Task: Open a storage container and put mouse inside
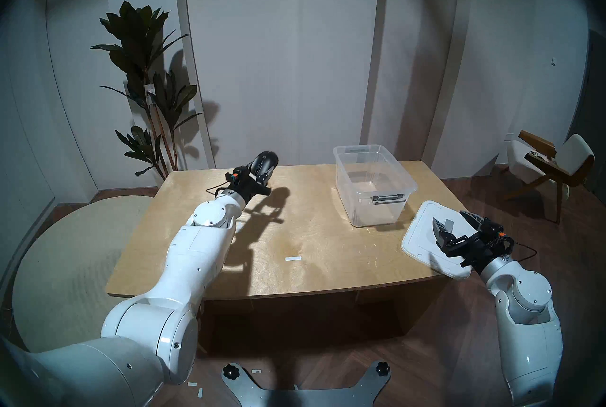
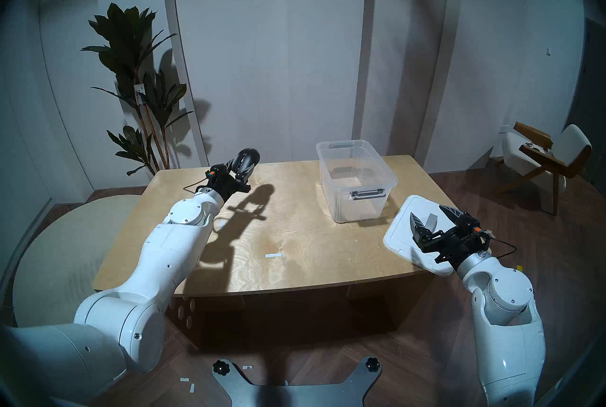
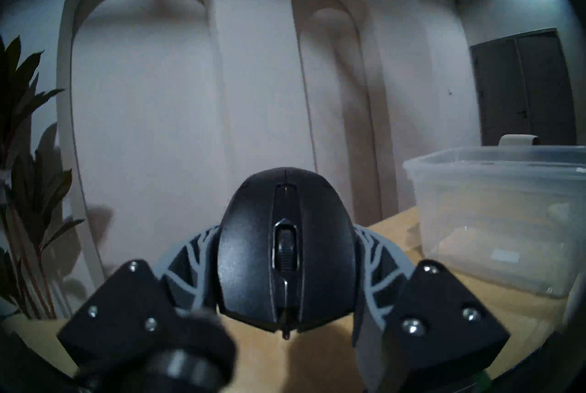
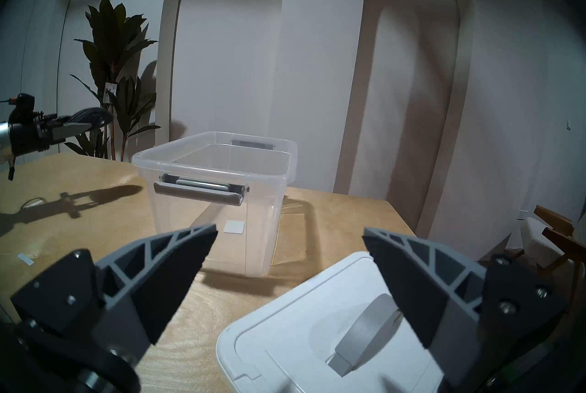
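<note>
- Holding the mouse (image 1: 264,162) clear of the table (image 1: 295,232): head L view shows the left gripper (image 1: 262,171) clamped on it, fingers on either side, above the far-left part of the tabletop. Lifted prob. so it can travel over the box rim.
- Same view: storage container (image 1: 373,186) sits far-right on table, open, looks empty; well apart from mouse. Lid (image 1: 423,239) lies flat at the near-right corner, partly overhanging the edge, so out of the carry path.
- Right gripper (image 1: 457,225) hangs above the lid w/ fingers spread, holding nothing; grey strap handle (image 1: 447,223) shows between them.
- Head R view: same layout. Mouse (image 2: 246,160) nose points back toward robot; shadow on the wood below confirms it's off the surface. Container (image 2: 355,180) near-end latch (image 2: 367,193) faces the robot.
- L wrist view: mouse (image 3: 285,249) fills centre, scroll wheel up, gripped at both flanks by the ribbed fingers (image 3: 374,256). Side grip keeps it level. Container (image 3: 494,211) off to the right, rim roughly level w/ mouse; my guess is more height needed before crossing.
- R wrist view: fingers (image 4: 177,272) wide apart, empty, lid (image 4: 301,335) below. Container (image 4: 215,192) straight ahead, nothing in it bar a small label. Left gripper (image 4: 76,126) w/ mouse far left.
- Stage est.: opening done, mouse picked, carry + drop remain.
</note>
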Robot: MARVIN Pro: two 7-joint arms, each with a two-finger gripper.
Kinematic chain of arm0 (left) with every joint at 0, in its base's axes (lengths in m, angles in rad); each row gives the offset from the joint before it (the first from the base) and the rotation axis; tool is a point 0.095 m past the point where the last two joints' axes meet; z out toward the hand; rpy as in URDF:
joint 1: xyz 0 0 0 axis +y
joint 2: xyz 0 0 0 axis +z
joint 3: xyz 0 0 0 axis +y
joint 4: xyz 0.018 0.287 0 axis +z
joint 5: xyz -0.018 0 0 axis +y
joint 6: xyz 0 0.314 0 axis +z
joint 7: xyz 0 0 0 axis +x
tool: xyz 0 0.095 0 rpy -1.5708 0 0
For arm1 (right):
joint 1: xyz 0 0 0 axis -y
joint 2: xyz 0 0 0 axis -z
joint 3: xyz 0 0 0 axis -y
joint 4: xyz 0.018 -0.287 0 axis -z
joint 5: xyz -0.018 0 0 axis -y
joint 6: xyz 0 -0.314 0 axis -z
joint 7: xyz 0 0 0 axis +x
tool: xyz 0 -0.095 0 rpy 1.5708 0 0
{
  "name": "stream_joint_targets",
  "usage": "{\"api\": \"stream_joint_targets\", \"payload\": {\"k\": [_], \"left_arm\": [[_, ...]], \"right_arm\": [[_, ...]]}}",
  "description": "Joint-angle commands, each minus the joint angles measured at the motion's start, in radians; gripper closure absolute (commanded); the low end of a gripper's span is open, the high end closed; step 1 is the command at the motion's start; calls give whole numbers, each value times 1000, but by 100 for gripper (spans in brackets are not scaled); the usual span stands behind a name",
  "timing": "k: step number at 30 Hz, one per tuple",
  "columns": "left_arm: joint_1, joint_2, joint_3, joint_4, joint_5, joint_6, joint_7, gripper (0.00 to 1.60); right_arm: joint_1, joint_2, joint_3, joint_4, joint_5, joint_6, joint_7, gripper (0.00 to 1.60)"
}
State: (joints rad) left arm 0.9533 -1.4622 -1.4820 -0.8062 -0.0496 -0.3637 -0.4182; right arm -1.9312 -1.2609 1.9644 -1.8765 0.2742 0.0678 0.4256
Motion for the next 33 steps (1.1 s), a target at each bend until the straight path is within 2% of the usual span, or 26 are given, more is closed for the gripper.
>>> {"api": "stream_joint_targets", "payload": {"k": [1,10,16,22,33], "left_arm": [[-67,-53,45,-114,-2,-34,-53,160],[-81,-107,128,-230,-1,20,-119,160],[-104,-129,214,-319,42,145,-147,160],[-170,-187,273,-273,107,275,-109,160],[-259,-305,354,-174,279,511,0,160]], "right_arm": [[7,2,-1,-16,1,-6,2,0],[7,2,-1,-16,1,-7,2,0],[7,2,-1,-17,1,-7,2,0],[7,2,-1,-18,2,-8,2,0],[7,2,-1,-17,2,-7,2,0]]}}
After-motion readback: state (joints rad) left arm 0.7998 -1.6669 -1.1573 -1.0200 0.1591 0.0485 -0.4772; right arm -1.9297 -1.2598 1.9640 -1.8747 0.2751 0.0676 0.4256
